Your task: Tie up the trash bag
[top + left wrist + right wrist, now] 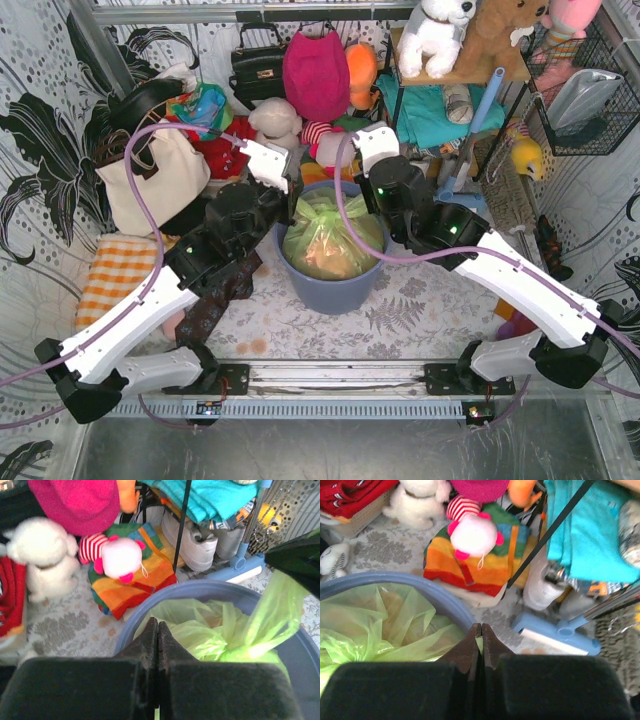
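While left gripper [158,626] and right gripper [481,630], fingers pressed together, pinch trash bag [333,238] flaps; hazard: hard pull may tear film or free flap

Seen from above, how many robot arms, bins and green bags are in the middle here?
Robot arms: 2, the left arm and the right arm
Blue-grey bin: 1
Green trash bag: 1
Total: 4
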Motion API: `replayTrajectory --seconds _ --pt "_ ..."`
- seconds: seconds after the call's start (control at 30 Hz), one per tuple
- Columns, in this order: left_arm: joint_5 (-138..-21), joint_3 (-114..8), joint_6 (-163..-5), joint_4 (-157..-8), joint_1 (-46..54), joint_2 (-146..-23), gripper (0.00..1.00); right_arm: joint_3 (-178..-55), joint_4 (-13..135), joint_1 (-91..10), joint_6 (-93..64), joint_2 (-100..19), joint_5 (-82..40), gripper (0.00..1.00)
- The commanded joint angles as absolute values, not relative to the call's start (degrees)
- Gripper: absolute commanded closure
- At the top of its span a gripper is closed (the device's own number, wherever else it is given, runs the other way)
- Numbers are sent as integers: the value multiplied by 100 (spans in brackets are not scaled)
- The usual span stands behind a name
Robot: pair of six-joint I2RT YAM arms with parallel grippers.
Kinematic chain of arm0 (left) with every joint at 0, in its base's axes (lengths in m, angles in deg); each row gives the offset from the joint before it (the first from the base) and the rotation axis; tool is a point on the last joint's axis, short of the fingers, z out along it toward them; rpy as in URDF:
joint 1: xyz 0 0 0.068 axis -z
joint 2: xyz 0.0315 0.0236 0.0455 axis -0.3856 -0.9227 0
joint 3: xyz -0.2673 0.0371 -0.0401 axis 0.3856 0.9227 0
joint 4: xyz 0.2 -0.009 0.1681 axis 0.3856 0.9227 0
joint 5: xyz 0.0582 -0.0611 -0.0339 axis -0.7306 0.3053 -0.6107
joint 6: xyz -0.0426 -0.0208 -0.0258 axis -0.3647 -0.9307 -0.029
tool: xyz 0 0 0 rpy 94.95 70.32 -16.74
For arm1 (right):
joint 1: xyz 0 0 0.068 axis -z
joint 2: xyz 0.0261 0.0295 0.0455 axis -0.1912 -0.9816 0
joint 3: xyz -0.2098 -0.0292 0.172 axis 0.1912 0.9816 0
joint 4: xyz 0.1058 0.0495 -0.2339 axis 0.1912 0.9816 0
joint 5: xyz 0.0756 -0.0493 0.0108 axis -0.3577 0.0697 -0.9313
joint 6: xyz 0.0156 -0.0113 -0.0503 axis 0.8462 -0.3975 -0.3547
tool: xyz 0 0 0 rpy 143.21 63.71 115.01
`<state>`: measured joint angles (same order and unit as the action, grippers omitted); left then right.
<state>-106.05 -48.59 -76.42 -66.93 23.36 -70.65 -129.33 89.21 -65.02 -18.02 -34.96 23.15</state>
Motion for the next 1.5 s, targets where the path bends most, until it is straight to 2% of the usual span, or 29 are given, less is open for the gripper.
replayTrajectory --seconds 0.0,0.17,0.27,0.47,0.57,0.7,0.93,1.03,1.13,1.27,1.3,1.33,1.4,1.47 --pt "-10245 -5642 -6613 -6534 2355 -7237 100 -13201 7994 -6767 -3465 -3586 3229 100" --pt "-10362 -6013 -6412 -6326 2355 -7259 100 -13170 7521 -6856 -4576 -3576 3901 100" --pt "-10607 -5805 -6478 -6144 2355 -7068 100 -12527 7075 -6856 -4921 -3276 4443 100" --pt "-11163 -4626 -7169 -6042 2355 -6537 100 -10928 6814 -6841 -4307 -2564 5056 100" --pt "-11271 -4306 -7322 -6106 2349 -6467 100 -10776 7122 -6837 -3794 -2516 5031 100" --pt "-11358 -4612 -7157 -6027 2355 -6685 100 -10982 7037 -6825 -3934 -2664 5004 100" --pt "-10914 -5646 -6914 -5792 2354 -6805 100 -12191 7053 -6824 -4734 -2903 4911 100" --pt "-10884 -5552 -7005 -5684 2355 -6820 100 -12139 7201 -6824 -4662 -2884 4877 100" --pt "-10895 -5025 -7193 -5893 2346 -6636 100 -11821 7605 -6809 -3874 -2670 4713 100" --pt "-10616 -4725 -7516 -6063 2346 -6498 100 -12631 9702 -6305 -1562 -2653 3347 100" --pt "-10539 -4692 -7573 -6097 2346 -6503 100 -12815 10012 -6222 -1178 -2632 2939 91" --pt "-10464 -4654 -7634 -6128 2351 -6514 100 -12924 10192 -6191 -876 -2587 2562 74" --pt "-10382 -4549 -7749 -6194 2346 -6525 100 -13061 10403 -6182 -393 -2475 1972 34" --pt "-10391 -4463 -7802 -6221 2346 -6553 100 -13133 10643 -6153 -28 -2349 1587 19"
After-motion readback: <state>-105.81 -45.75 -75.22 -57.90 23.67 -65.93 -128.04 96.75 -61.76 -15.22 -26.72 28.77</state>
